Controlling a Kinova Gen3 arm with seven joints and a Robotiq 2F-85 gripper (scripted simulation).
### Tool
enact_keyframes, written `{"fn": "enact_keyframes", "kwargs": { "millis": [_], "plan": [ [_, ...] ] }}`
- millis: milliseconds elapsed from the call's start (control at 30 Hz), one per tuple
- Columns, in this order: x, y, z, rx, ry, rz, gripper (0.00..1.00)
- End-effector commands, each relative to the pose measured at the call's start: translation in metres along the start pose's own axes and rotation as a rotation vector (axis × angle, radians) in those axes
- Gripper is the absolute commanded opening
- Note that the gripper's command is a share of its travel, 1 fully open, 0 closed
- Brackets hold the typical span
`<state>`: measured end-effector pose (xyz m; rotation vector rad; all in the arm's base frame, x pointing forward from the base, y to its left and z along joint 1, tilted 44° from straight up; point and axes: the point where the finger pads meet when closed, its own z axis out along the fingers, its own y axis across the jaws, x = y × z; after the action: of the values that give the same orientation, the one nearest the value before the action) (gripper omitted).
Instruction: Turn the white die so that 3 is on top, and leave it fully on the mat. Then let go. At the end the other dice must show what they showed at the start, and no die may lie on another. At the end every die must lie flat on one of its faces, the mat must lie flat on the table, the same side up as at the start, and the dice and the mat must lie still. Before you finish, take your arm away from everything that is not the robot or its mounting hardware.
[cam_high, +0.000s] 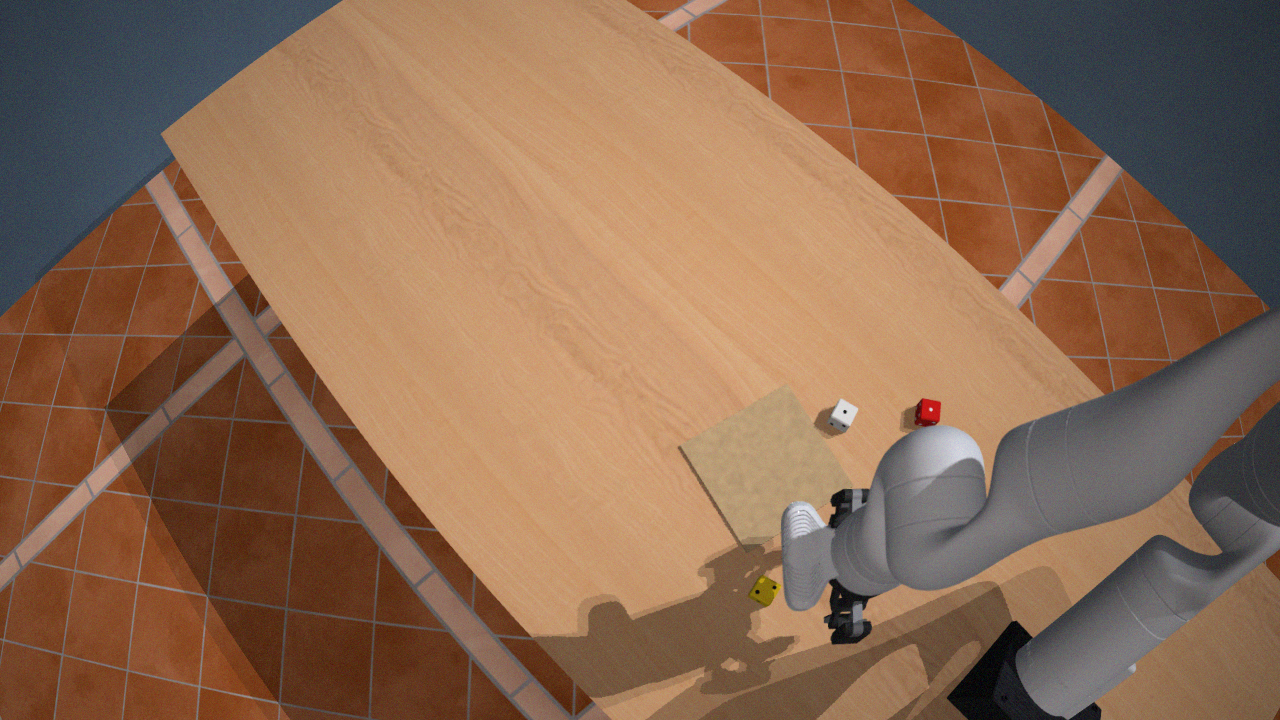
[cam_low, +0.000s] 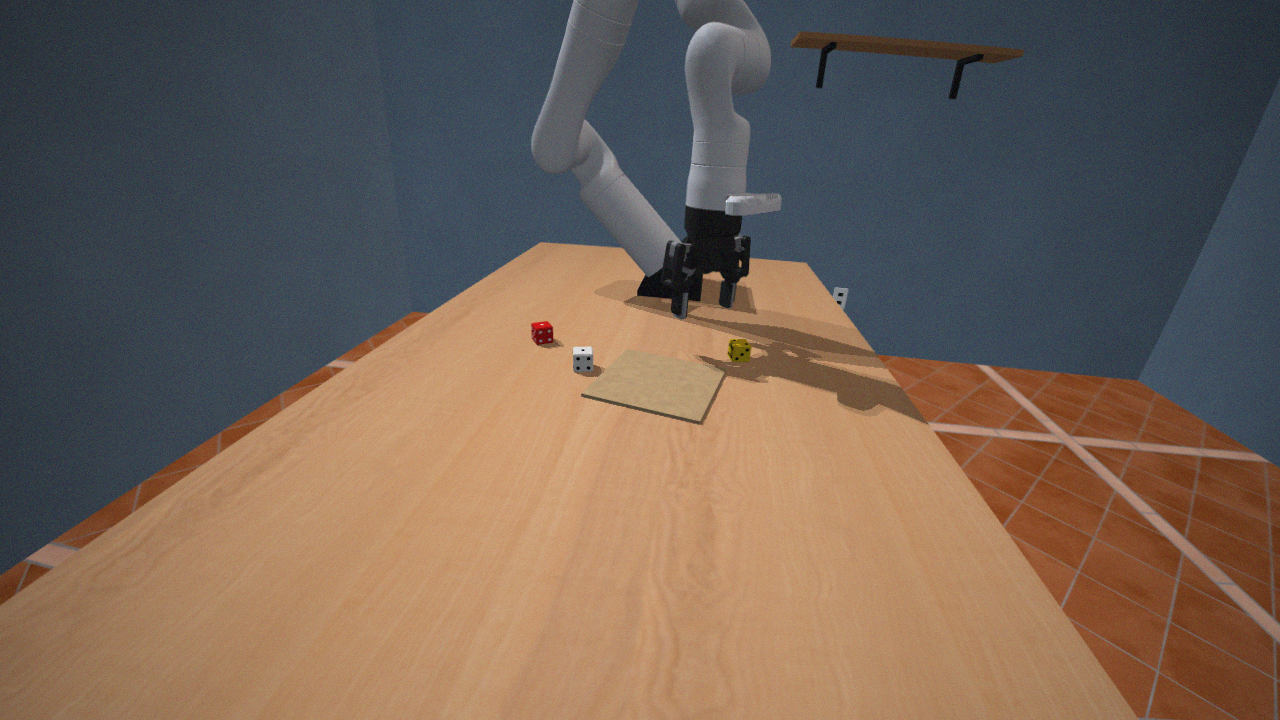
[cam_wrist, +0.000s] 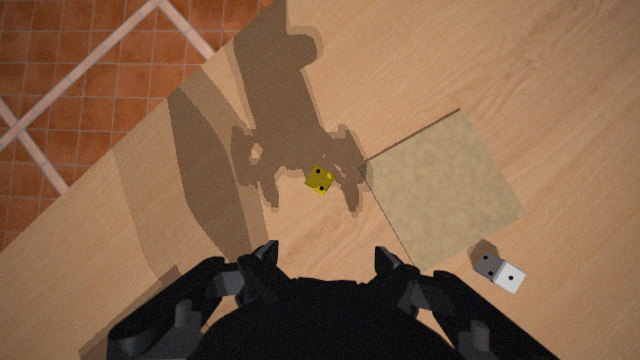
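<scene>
Wide open with nothing in it, the gripper (cam_low: 703, 300) hangs over the table (cam_low: 537, 555) near the yellow die (cam_low: 739, 350), and farther off the white die (cam_low: 582, 359) sits just beside the mat (cam_low: 656, 385), not on it.

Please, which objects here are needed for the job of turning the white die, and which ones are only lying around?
Part of the job:
- white die, beside the mat, one pip up
- mat, nothing on it
- gripper, fingers open, holding nothing

Only lying around:
- red die, on the table
- yellow die, on the table in the arm's shadow
- wall shelf
</scene>
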<state>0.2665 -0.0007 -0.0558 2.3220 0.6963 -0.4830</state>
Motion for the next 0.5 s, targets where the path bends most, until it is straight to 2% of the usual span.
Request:
{"fn": "enact_keyframes", "kwargs": {
  "millis": [0, 467],
  "plan": [
    [0.0005, -0.0001, -0.0005, 0.000, 0.002, 0.000, 1.00],
    [0.0005, -0.0001, -0.0030, 0.000, 0.002, 0.000, 1.00]
  ]
}}
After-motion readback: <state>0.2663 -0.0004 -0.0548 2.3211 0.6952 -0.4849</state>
